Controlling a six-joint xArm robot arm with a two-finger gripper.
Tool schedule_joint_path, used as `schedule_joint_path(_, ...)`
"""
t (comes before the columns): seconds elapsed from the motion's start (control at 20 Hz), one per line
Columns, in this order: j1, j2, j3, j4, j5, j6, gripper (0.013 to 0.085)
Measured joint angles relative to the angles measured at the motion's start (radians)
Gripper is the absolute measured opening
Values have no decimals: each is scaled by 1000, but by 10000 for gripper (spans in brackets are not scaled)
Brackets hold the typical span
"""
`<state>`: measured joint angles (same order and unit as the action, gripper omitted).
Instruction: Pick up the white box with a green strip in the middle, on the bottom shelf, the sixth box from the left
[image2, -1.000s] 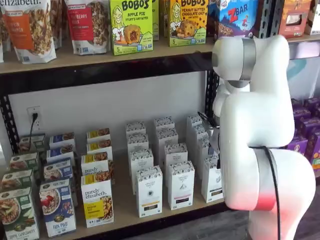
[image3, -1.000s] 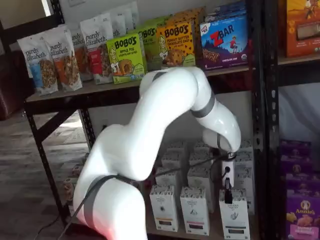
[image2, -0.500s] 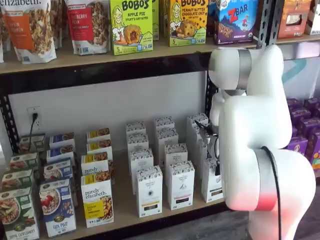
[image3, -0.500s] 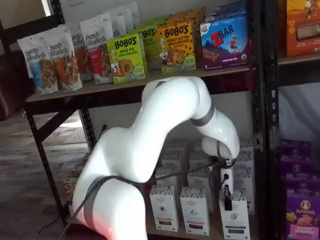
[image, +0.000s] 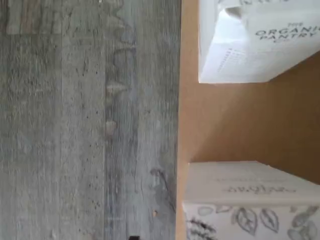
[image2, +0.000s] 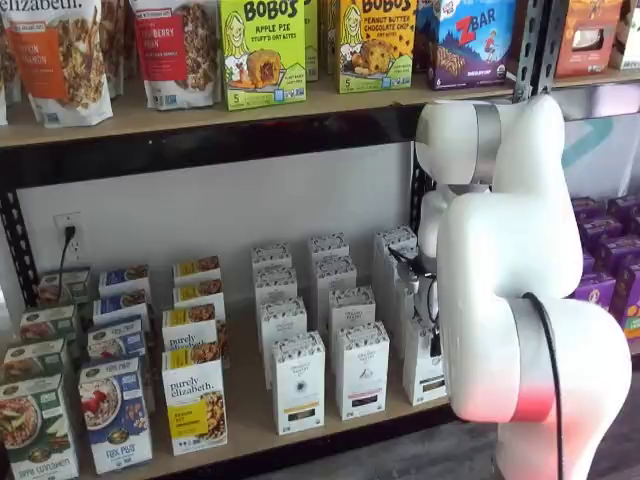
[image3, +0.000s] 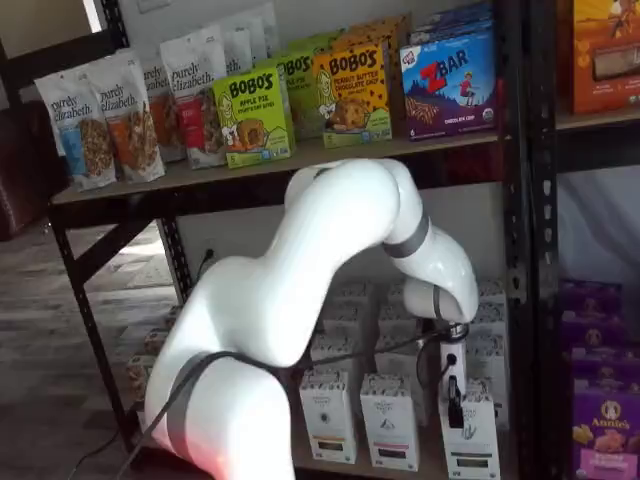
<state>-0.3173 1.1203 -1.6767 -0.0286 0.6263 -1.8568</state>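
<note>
The gripper (image3: 455, 405) is down beside the white box (image3: 469, 440) to grab it; I cannot tell if its fingers are apart.

On the long light-tan wooden bottom shelf (image2: 245, 400), tall narrow white cartons (image2: 298, 382) stand in rows front to back, right of the granola boxes (image2: 195, 402), partly behind the white robot arm (image2: 520, 300).
</note>
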Motion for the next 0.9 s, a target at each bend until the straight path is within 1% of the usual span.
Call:
schedule_joint_path(0.05, 0, 0, 3, 6, -1, -5, 810)
schedule_joint_path(0.1, 0, -1, 5, 14, -3, -11, 810)
schedule_joint_path(0.2, 0, -4, 14, 29, -13, -25, 730)
schedule_joint_path(0.25, 0, -6, 17, 30, -16, -26, 730)
schedule_joint_path(0.3, 0, -8, 20, 30, -18, -25, 690)
schedule_joint_path(0.5, -1, -14, 35, 25, -38, -22, 690)
schedule_joint_path(0.65, -1, -19, 41, 25, -36, -22, 690)
schedule_joint_path(0.7, -1, -20, 42, 25, -34, -22, 650)
schedule_joint_path(0.75, -2, -22, 44, 25, -33, -24, 650)
schedule_joint_path(0.8, -2, -24, 47, 26, -32, -25, 610)
schedule_joint_path(0.85, -3, -26, 49, 27, -32, -26, 610)
schedule_joint_path(0.9, -3, -27, 52, 27, -33, -26, 570)
